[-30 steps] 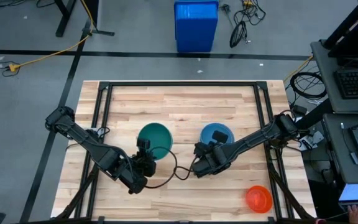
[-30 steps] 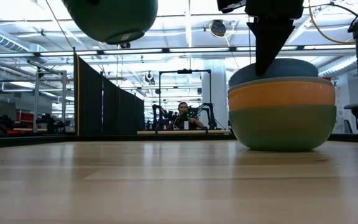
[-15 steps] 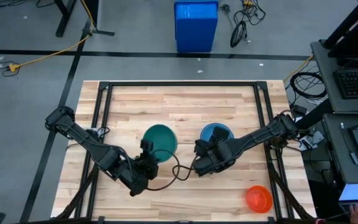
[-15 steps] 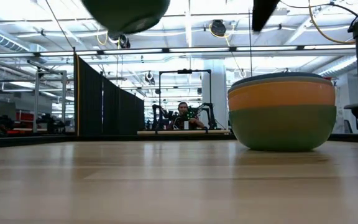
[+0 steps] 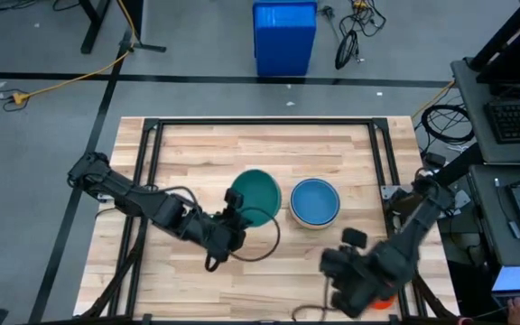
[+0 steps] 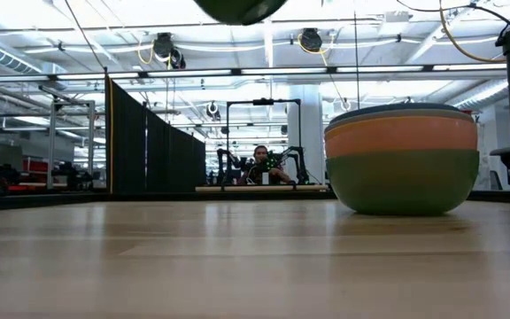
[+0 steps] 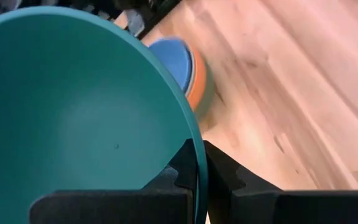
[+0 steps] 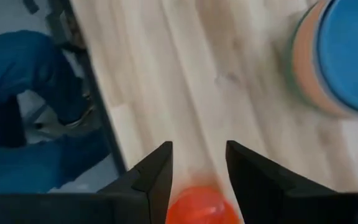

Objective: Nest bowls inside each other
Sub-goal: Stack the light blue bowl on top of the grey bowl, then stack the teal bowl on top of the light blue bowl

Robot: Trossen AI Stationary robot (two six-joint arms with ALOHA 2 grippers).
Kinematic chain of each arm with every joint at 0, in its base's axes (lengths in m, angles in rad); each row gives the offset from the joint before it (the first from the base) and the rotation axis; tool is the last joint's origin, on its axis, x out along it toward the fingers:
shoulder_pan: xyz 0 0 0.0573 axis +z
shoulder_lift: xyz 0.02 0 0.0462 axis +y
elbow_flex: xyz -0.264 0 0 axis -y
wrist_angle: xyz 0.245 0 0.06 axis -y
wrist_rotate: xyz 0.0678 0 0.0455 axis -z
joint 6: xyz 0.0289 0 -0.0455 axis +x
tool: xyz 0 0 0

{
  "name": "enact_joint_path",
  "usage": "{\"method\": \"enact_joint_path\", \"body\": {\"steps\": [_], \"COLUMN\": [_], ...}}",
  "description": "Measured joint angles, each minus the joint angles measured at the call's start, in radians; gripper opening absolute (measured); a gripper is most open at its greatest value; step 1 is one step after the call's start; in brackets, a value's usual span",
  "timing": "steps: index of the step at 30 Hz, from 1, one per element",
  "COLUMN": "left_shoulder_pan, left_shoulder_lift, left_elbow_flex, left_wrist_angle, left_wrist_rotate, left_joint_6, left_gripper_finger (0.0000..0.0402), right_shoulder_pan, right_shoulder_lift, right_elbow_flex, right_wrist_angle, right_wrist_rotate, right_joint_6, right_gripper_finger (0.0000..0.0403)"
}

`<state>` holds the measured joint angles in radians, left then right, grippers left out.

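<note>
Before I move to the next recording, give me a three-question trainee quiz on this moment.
1. True or false: the left claw is shut on the rim of the teal bowl and holds it above the table.
2. Which bowl tops the stack? A) blue B) red-orange C) pink
3. Fill in: the right claw is open above the ______ bowl near the table's front right corner.

Key
1. True. The low view shows the teal bowl well clear of the wood.
2. A. The blue bowl lies on top; orange and green bands show below it.
3. Red-orange; the red-orange bowl shows between the fingers, not yet gripped.
</note>
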<state>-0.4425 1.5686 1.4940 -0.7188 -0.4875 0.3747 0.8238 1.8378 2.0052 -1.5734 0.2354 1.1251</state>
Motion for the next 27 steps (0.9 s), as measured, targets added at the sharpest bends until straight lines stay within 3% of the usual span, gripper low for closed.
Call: {"method": "enact_joint_path", "body": {"steps": [6, 15, 22, 27], "left_shoulder_pan": [0.111, 0.297, 0.377, 0.397], "left_shoulder_lift": [0.000, 0.045, 0.162, 0.260], "left_elbow_flex": [0.002, 0.003, 0.002, 0.002], "left_wrist_angle": [0.160, 0.247, 0.312, 0.408], "left_wrist_rotate": [0.292, 0.541, 0.653, 0.669], "left_joint_6": [0.244, 0.400, 0.490, 0.506], "left_gripper_finger": [0.0000, 0.0000, 0.0000, 0.0000], "right_shoulder_pan": [0.140, 0.281, 0.301, 0.294], "right_shoulder_lift": [0.002, 0.002, 0.002, 0.003], "right_elbow_flex": [-0.024, -0.097, -0.168, -0.185], "right_wrist_angle": [0.003, 0.002, 0.006, 0.011], "right_wrist_rotate": [0.000, 0.000, 0.001, 0.004], "right_joint_6": [0.158, 0.461, 0.490, 0.491], "right_gripper_finger": [0.0126, 0.0114, 0.0114, 0.0114]}}
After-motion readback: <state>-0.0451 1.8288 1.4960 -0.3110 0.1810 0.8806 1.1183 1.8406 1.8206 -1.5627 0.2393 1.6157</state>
